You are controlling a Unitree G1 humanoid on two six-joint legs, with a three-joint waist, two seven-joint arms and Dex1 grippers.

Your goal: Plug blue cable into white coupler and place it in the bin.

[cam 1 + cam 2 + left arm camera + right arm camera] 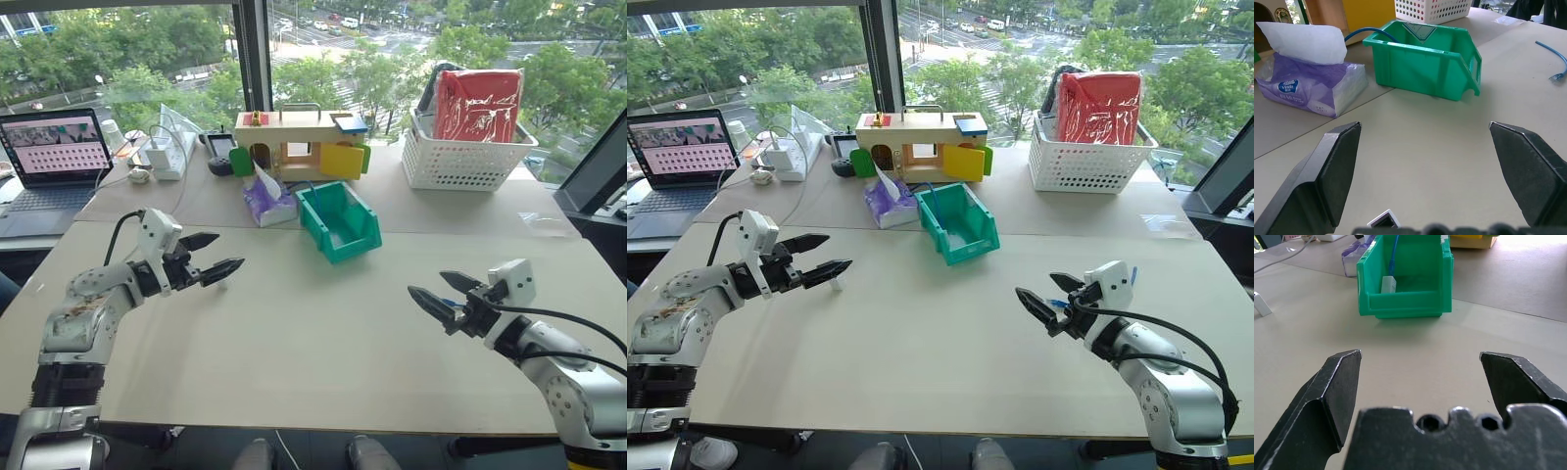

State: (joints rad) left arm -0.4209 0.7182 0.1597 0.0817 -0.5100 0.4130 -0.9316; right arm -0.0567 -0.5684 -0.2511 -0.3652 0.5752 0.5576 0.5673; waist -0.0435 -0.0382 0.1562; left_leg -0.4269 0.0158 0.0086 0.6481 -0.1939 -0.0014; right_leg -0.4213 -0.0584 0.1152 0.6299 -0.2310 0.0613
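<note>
A blue cable (1558, 61) lies loose on the table, its clear plug end just behind my right gripper (426, 282), which hovers open and empty above the tabletop. A tiny white coupler (222, 285) stands on the table right under my left gripper (230, 249), also open and empty. The teal bin (338, 220) sits at the table's middle back, its cut-down front toward me. Inside the bin a second white coupler (1388, 284) rests with another blue cable (1396, 249) rising from it over the back wall.
A purple tissue pack (266, 201) lies left of the bin. Behind stand a wooden toy house (299, 142) and a white lattice basket (460, 152) holding a red bag. A laptop (54, 157) and a power strip (167, 152) are far left.
</note>
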